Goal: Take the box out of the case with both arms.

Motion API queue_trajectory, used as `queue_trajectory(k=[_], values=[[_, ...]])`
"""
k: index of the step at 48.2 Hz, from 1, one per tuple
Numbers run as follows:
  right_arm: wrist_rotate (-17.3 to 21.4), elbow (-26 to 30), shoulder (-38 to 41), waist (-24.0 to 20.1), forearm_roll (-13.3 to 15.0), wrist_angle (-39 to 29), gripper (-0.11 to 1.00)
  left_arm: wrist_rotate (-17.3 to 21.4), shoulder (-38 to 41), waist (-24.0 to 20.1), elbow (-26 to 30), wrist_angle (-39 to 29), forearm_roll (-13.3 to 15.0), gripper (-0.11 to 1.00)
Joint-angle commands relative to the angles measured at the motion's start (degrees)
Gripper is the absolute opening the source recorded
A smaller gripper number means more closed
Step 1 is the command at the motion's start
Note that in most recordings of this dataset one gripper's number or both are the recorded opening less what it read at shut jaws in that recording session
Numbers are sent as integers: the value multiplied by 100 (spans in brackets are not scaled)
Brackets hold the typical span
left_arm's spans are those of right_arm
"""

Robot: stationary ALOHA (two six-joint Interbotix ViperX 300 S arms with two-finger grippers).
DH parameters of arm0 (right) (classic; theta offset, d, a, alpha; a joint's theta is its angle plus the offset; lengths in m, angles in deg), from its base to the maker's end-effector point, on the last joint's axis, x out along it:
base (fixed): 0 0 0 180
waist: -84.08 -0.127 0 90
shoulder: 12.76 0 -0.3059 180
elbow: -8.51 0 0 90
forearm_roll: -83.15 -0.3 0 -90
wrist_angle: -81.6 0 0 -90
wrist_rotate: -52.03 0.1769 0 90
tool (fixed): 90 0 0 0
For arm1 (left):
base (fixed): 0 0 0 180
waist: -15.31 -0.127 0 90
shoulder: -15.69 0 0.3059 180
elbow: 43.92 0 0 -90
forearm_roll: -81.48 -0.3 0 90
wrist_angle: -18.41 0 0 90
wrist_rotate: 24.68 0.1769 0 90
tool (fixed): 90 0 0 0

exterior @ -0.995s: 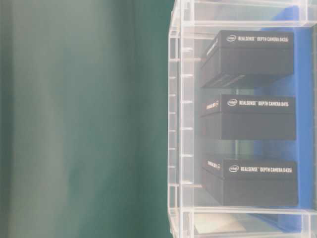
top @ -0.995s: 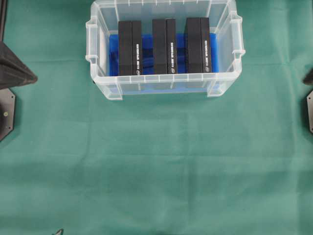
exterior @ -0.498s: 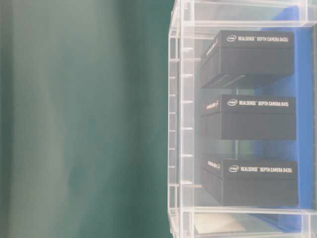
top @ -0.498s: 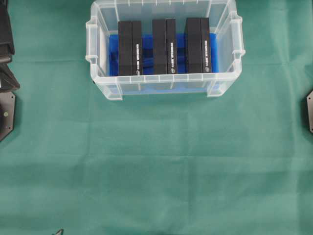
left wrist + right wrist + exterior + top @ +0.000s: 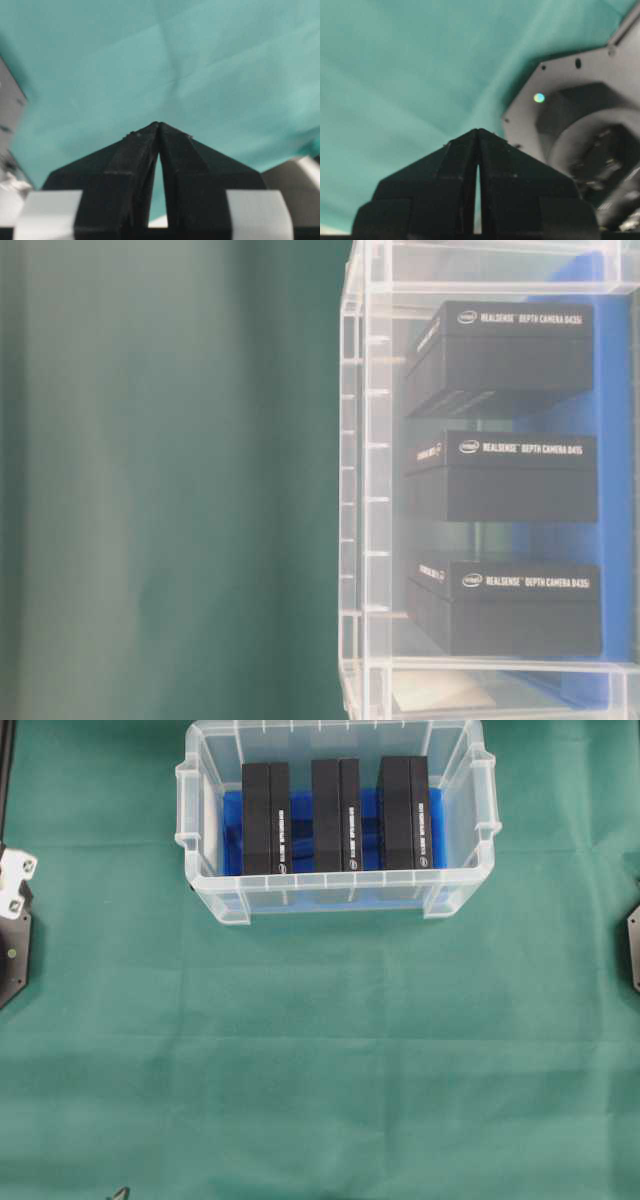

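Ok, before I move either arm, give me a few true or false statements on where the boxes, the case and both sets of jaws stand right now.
1. Three black boxes stand in the case. True; the left box, middle box and right box sit side by side.
2. One box already lies on the green cloth. False; all three are inside the case.
3. The left gripper has its jaws shut on nothing. True.
4. The right gripper holds a box. False; its jaws are shut and empty, above the cloth.
5. A blue sheet lines the case floor. True.
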Motion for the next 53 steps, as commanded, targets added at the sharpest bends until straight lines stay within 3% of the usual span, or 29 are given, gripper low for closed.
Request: queue_trajectory(k=[1,4,8,20,25,30,40,46,53], values=[[853,132,9,9,88,35,1,-492,44,-9,149,-9,-26,2],[1459,123,9,9,123,35,1,-703,88,-9,158,-26,-26,2],[1802,123,9,18,132,35,1,-747,149,-9,185,-97,-26,2],[1652,132,0,26,132,35,1,-712,255,-62,220,-272,-62,2],[1529,132,9,193,272,35,1,-650,255,-272,220,-272,-79,2],[1195,132,35,554,404,35,1,-185,272,-650,220,-237,-88,2],[-158,123,158,1652,431,334,1,1204,483,-1688,352,-53,-62,2],[-712,149,299,2180,422,694,1,1608,677,-2021,466,-62,-44,2],[-1116,114,466,2505,422,826,1,1995,826,-2162,562,-62,-44,2]])
